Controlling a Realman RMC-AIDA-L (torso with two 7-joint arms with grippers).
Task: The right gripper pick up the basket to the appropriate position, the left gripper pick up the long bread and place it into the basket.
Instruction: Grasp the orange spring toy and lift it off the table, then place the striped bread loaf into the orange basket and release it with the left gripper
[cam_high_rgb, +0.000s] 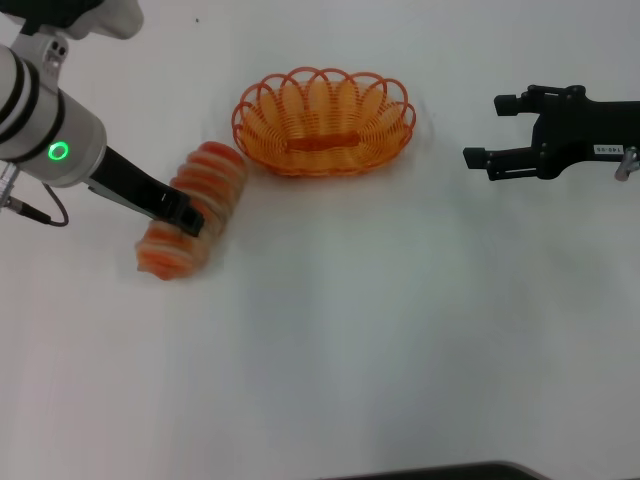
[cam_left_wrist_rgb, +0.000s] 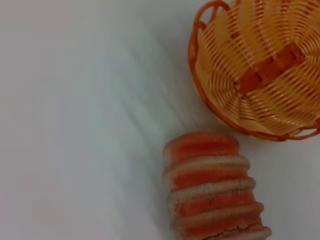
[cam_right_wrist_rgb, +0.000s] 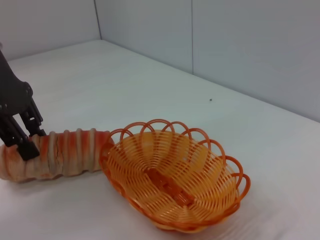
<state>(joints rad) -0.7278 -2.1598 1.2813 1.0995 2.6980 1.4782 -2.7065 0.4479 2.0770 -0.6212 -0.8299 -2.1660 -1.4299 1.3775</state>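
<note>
The orange wire basket (cam_high_rgb: 325, 125) stands upright on the white table (cam_high_rgb: 400, 330) at the back centre. It also shows in the left wrist view (cam_left_wrist_rgb: 260, 70) and the right wrist view (cam_right_wrist_rgb: 172, 182). The long bread (cam_high_rgb: 205, 185), cream with orange-red stripes, lies slanted just left of the basket, one end close to its rim. My left gripper (cam_high_rgb: 190, 222) straddles the bread near its lower end and is closing on it; from the right wrist view its dark fingers (cam_right_wrist_rgb: 27, 147) are around the bread (cam_right_wrist_rgb: 65, 152). My right gripper (cam_high_rgb: 485, 130) is open and empty, right of the basket.
A grey wall (cam_right_wrist_rgb: 225, 45) runs behind the table's far edge. Nothing else stands on the table near the basket or the bread.
</note>
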